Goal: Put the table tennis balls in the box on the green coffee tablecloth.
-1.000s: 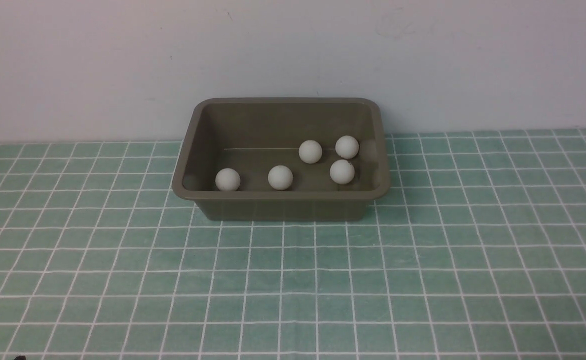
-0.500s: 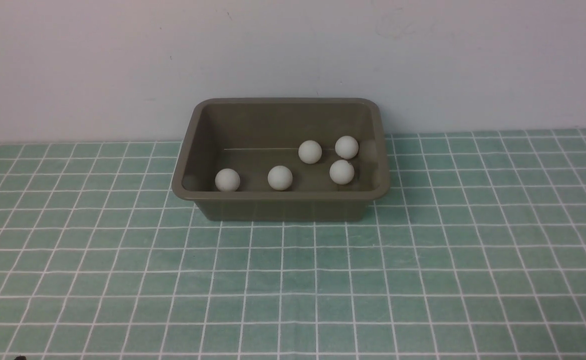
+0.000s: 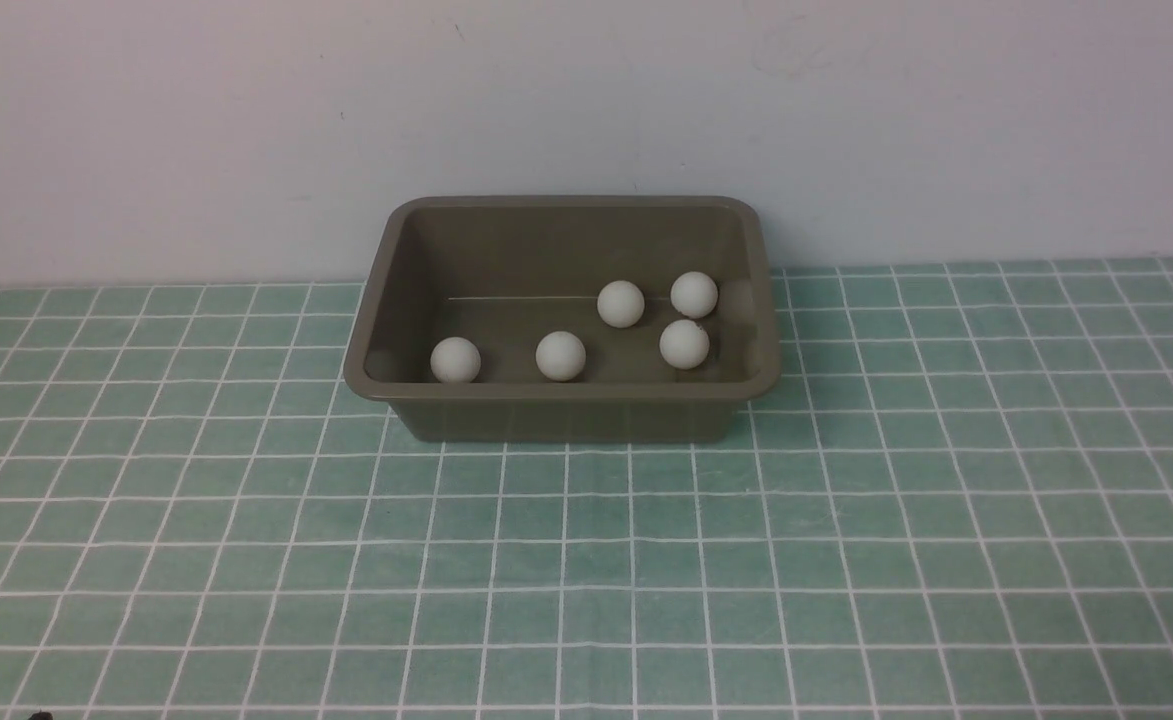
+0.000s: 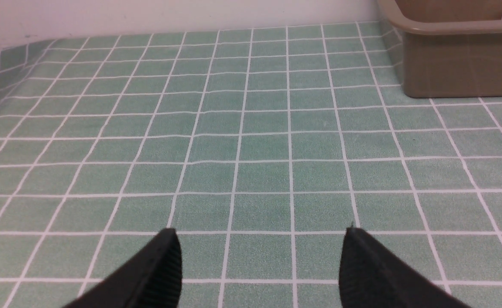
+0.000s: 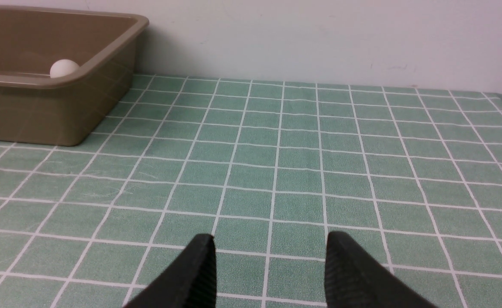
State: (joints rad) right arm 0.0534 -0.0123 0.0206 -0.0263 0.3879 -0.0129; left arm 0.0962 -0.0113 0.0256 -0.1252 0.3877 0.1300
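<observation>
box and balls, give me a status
Left gripper open, empty. Right gripper open, empty. Five table tennis balls showing in the box, none seen on the tablecloth. Nothing in the way.

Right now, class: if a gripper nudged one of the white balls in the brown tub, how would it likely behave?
The balls are round and smooth, so one would probably roll at a light touch. They look like table tennis balls, so likely very light for their size. The tub has raised walls all round, so a nudged ball would probably stay inside, perhaps bumping its neighbours.

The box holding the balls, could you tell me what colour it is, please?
Olive-brown all over, a plain box; the front view shows it best.
</observation>
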